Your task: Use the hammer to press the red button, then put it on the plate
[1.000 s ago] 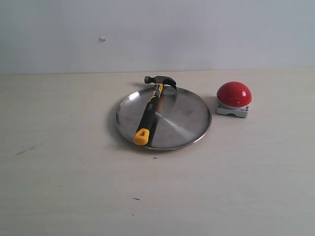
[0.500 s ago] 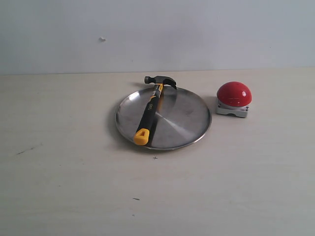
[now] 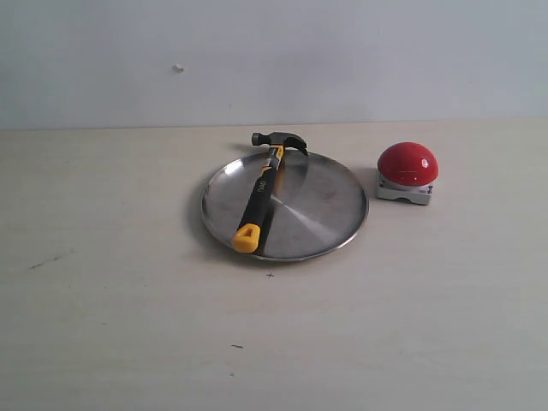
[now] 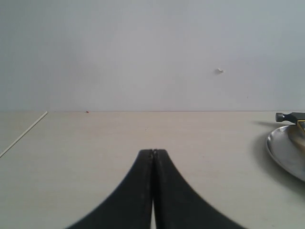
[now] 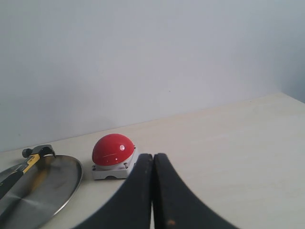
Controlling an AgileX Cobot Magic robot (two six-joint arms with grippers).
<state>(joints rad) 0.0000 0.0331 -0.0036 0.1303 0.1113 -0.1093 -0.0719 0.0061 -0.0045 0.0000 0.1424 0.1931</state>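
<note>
The jaws of the left gripper [image 4: 152, 151] are pressed together, tip against tip, gripping nothing. They are high over the pale table [image 4: 86, 143], well apart from everything the task concerns. In the left wrist view the plate [image 4: 286, 152] shows only as a sliver at the picture's edge, off to one side of the closed tips. The dark head of the hammer [image 4: 288, 116] pokes out past the plate's far rim.

In the exterior view the plate sits at the middle of the table and the hammer lies aslant on it. The yellow end of the handle rests by the near-left rim, the black handle crosses the left part of the dish, and the head hangs over the far rim. The red button [image 3: 407, 163] stands near the plate's right side, apart from it, dome up on its pale square base.

The right gripper [image 5: 153, 155] likewise has its jaws closed on nothing. The button stands ahead of its tips and a little to one side, not touching them. The hammer lies further off on the plate, touched by neither gripper.
</note>
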